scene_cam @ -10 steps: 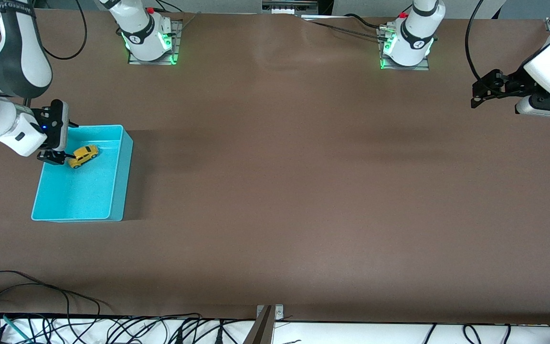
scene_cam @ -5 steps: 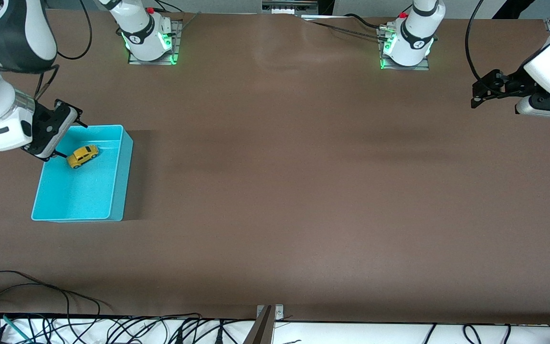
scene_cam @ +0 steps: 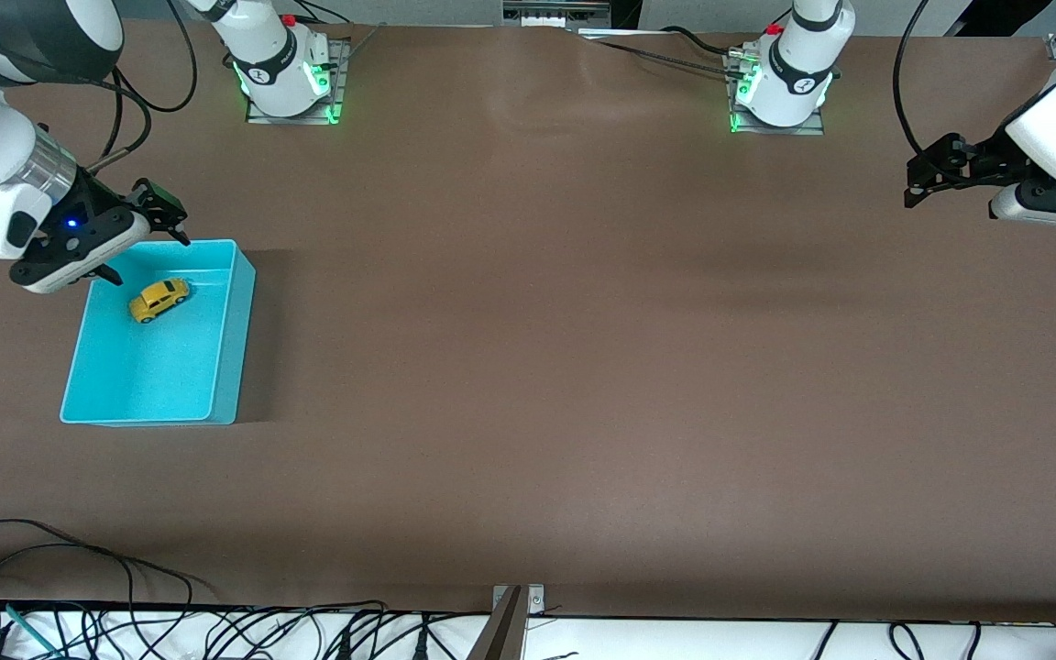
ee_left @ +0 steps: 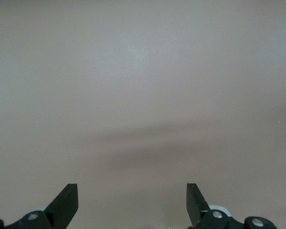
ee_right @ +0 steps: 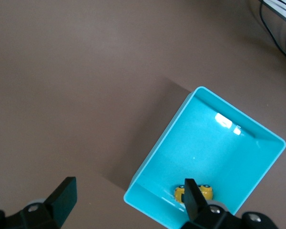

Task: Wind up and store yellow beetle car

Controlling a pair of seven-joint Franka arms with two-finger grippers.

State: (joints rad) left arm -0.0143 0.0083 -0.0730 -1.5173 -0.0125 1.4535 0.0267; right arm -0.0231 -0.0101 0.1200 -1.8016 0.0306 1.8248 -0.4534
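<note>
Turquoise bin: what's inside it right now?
Only the tiny yellow beetle toy car sits on the floor of the turquoise plastic bin, toward its end farther from the front camera. The right end effector hides one corner.

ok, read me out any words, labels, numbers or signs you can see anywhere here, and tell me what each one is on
No text can be read.
Round marks on the two arm bases: too small to read.
Yellow beetle car: no lettering shows.
Turquoise bin: plain.
Right gripper, open over the bin's edge: a blue light, no label.
Left gripper, open, waiting over bare table: no label.
</note>
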